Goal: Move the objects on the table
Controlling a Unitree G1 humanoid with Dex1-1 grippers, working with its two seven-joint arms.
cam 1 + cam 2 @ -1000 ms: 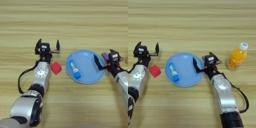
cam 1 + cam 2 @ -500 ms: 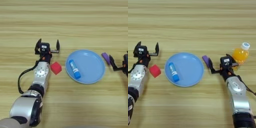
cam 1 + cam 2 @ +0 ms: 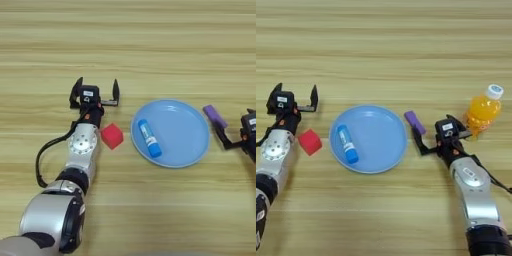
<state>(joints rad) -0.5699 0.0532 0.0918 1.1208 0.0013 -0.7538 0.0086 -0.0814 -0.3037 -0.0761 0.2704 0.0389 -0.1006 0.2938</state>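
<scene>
Your right gripper point(image 3: 440, 136), jaws spread and empty, sits just right of the purple bar point(image 3: 414, 122), whose long axis runs diagonally beside the plate point(image 3: 391, 155); the left gripper point(image 3: 95, 92), jaws also released, is farther away.

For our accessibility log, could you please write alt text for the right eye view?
A light-blue plate holding a blue tube sits on a wooden table, a purple bar just right of it. The right end effector is by the bar, the left beyond a red cube.
</scene>
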